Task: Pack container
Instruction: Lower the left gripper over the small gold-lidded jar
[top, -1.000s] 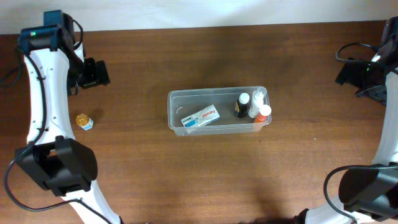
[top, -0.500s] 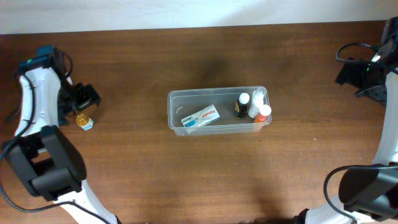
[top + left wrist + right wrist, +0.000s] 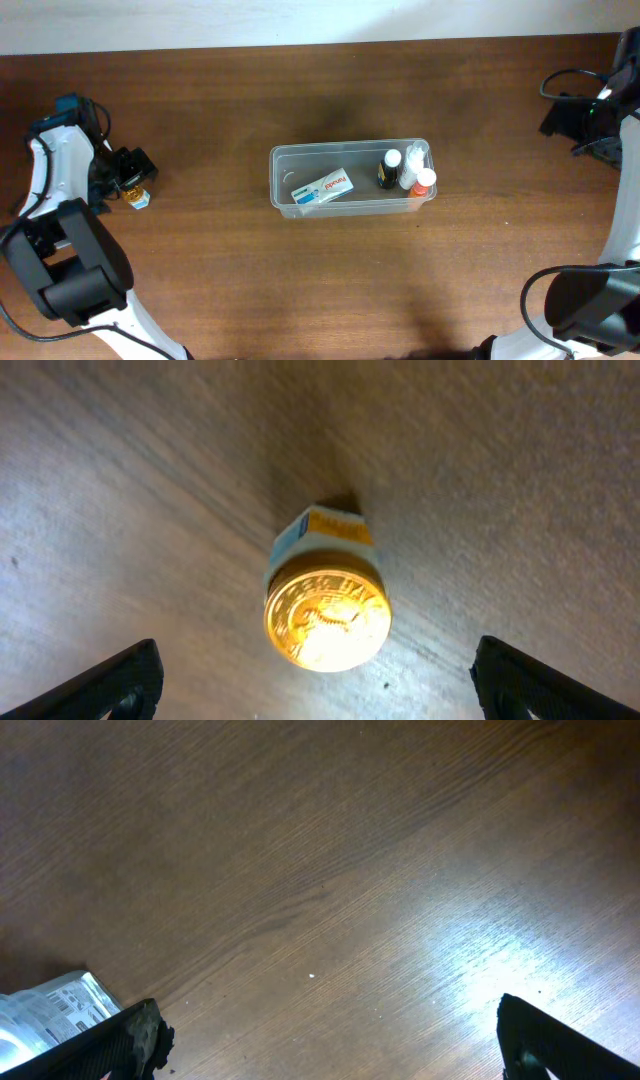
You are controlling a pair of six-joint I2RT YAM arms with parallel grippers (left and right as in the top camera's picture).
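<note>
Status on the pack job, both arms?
Left gripper open over gold-lidded jar, not gripped. Right gripper open, empty. Container mid-table, box and three bottles inside. Nothing between jar and container.

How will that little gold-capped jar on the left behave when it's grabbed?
Likely rigid and light: the gold-capped jar is small. Round and shiny, it could slip in a grip. It seems upright, so a sideways push might tip it.
</note>
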